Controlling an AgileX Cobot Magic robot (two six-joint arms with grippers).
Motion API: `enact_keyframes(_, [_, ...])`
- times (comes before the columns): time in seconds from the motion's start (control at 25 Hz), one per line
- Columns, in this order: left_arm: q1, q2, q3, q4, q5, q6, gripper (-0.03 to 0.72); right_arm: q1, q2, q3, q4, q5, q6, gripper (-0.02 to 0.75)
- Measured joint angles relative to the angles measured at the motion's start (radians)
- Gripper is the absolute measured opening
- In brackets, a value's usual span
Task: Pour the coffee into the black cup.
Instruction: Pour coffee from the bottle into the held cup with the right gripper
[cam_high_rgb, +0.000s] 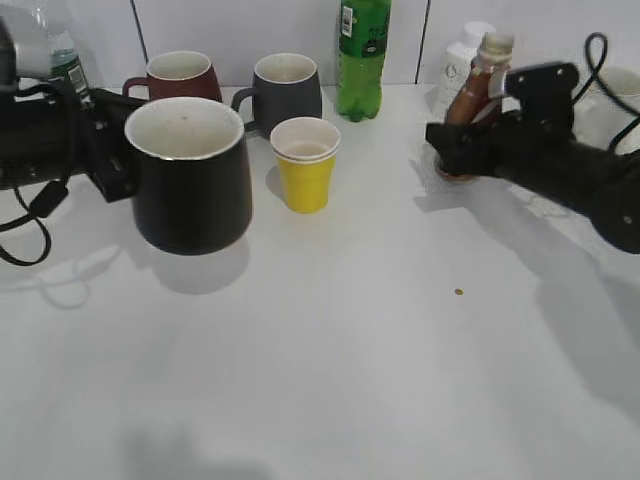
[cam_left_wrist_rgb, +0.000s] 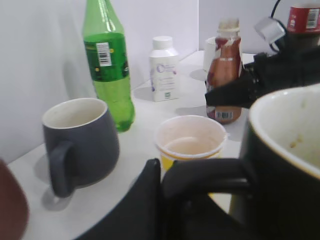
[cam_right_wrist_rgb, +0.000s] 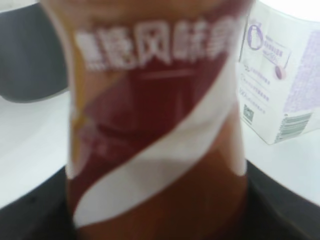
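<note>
White tabletop (cam_high_rgb: 330, 330) is under everything: your left claw (cam_high_rgb: 120, 165) is clenching the big black ceramic cup's (cam_high_rgb: 190, 180) handle, left; right claw (cam_high_rgb: 455, 150) is grasping the slick brown coffee bottle (cam_high_rgb: 477, 85) low, upper right.

Matte black arms (cam_high_rgb: 560, 165), looping black cables (cam_high_rgb: 35, 215).

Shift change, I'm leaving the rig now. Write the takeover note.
Left gripper: shut on the black cup by its handle; cup upright at table left, seemingly raised slightly, inside looks empty.
Right gripper: jaws around the coffee bottle, upright at the back right, cap on; whether it is clear of the table is not visible.
Done: both items grasped.
Left: bring bottle over the black cup, tilt and pour. Yellow paper cup stands between them; avoid it.
</note>
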Motion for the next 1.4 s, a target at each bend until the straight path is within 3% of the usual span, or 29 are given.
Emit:
enact_keyframes(0.24, [-0.096,0.0,0.0,-0.018,0.005,-0.002,0.034,0.0,-0.198,0.102,-0.024,-0.002,-0.02,0.527])
enact_keyframes(0.68, [-0.303,0.0,0.0,-0.184,0.005,-0.003,0.034,0.0,-0.576,0.337,-0.164,0.043,-0.047,0.526])
enact_keyframes(1.08, [-0.44,0.076,-0.106,-0.262,0.034,-0.003,0.034,0.0,-0.816,0.35,-0.407,0.089,-0.097,0.526])
enact_keyframes(1.4, [-0.535,0.114,-0.203,-0.257,0.082,-0.003,0.034,0.0,-0.844,0.349,-0.443,0.101,-0.264,0.526])
